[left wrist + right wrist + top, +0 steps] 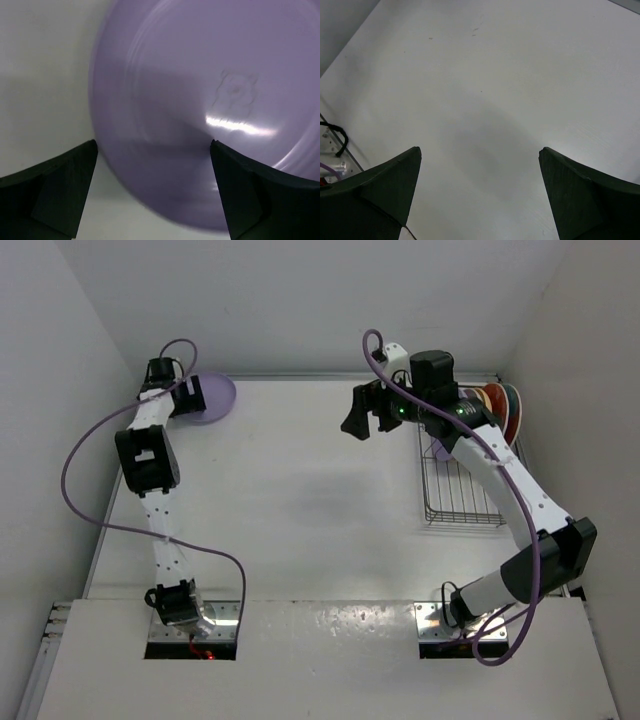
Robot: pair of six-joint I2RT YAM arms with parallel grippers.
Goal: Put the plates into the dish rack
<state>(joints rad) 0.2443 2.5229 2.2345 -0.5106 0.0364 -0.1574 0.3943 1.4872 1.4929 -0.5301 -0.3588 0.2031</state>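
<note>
**A:** Which plate is in hand, and where is it?

**B:** The lilac plate (212, 400). It lies flat on the table (290, 500) in the upper left of the top view, well apart from the rack (465, 495) at the right edge. The left fingers (75, 175) hang over its near rim, spread wide and holding nothing. In the left wrist view the rim curves between the two tips.

**A:** And the other arm?

**B:** The right fingers (385, 190) are also wide open and empty, over bare table just left of the rack. I judge that arm is waiting.

**A:** How should the pick go?

**B:** A flat plate offers only its edge. I would lower one finger outside the rim and one inside, then close firmly on the lip. Pinched too near the edge, the glossy surface may slip out. Lift slowly, tip it upright, and keep clear of the right arm on the way across.

**A:** What does the plate look like?

**B:** It is plain and smooth, with a bright glare streak and a faint moulded mark at the centre. Its well is shallow and its rim is raised.

**A:** Is anything racked yet?

**B:** Several plates (500, 405) stand on edge at the rack's far end, red and yellow-orange among them. How many, I cannot tell, because the arm hides part of them.
</note>
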